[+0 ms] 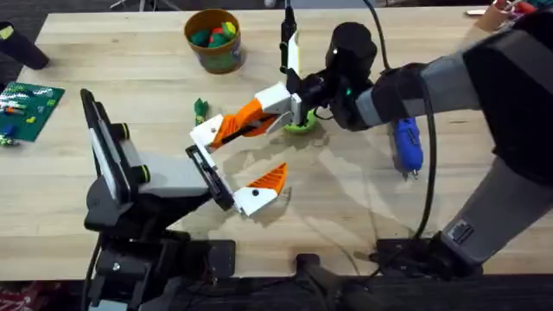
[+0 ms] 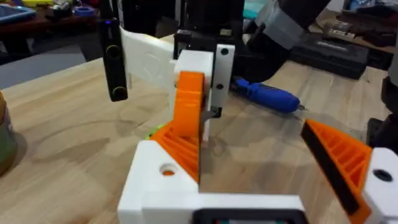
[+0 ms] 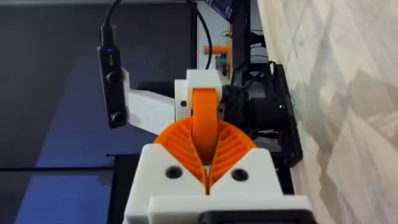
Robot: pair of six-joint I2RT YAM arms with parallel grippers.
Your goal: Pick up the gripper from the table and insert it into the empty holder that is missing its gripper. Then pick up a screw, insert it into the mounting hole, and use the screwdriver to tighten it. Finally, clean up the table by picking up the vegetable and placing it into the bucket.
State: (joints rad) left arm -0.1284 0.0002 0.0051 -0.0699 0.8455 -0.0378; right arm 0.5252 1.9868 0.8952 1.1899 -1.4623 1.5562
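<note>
My right gripper (image 1: pixel 259 117) reaches in from the right and is shut on nothing, its orange ribbed pads pressed together. The gripper's far end lies against the white holder (image 1: pixel 205 132), the far finger of my left gripper (image 1: pixel 232 166). That one stands open, and its near finger carries its own orange pad (image 1: pixel 270 178). In the left wrist view the gripper (image 2: pixel 188 118) leans on the holder (image 2: pixel 155 183). The blue screwdriver (image 1: pixel 406 142) lies at the right. The green vegetable (image 1: pixel 200 108) lies below the ochre bucket (image 1: pixel 213 53).
A lime-green disc (image 1: pixel 301 126) sits just under my right gripper's wrist. A green board with small parts (image 1: pixel 30 108) lies at the table's left edge. Cables trail from the right arm across the front right of the table.
</note>
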